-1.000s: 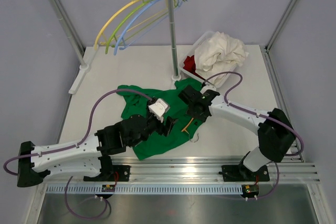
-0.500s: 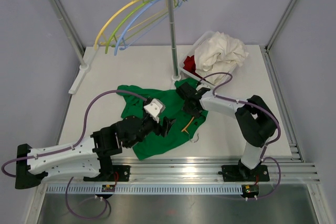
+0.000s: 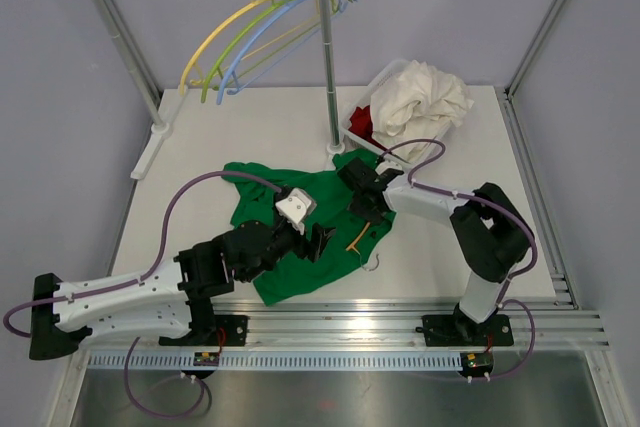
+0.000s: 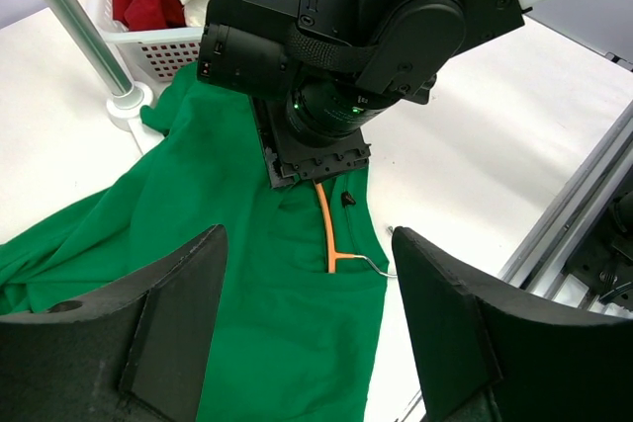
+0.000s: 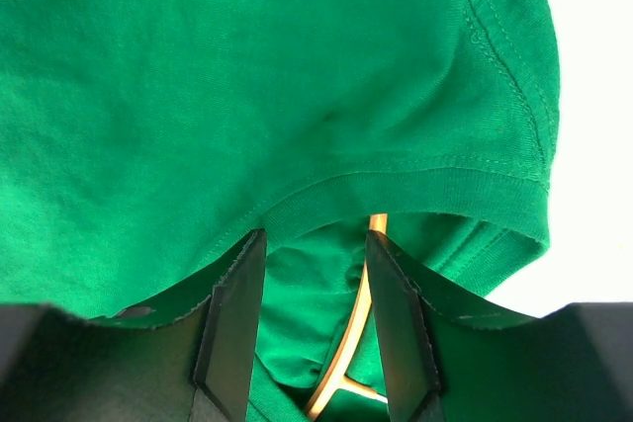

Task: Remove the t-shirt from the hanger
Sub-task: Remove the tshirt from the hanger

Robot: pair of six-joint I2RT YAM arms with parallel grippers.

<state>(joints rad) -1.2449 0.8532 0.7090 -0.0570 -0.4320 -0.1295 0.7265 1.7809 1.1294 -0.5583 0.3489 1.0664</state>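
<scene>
White table (image 3: 250, 137) — only the right wrist shows right fingers (image 5: 232, 328) parted astride the t-shirt collar (image 5: 396, 192); left fingers (image 4: 178, 328) spread, empty.

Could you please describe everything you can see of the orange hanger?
The hanger is thin, orange and plastic-looking, with a metal hook. It lies flat on the table inside the green t-shirt; only a short stretch and the hook show at the neck opening. The right claw is poised over it.

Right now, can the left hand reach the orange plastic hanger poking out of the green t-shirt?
Probably yes. The left hand is open, and the bare stem of the orange plastic hanger lies uncovered ahead of it. The right hand crowds the collar of the green t-shirt just beyond.
</scene>
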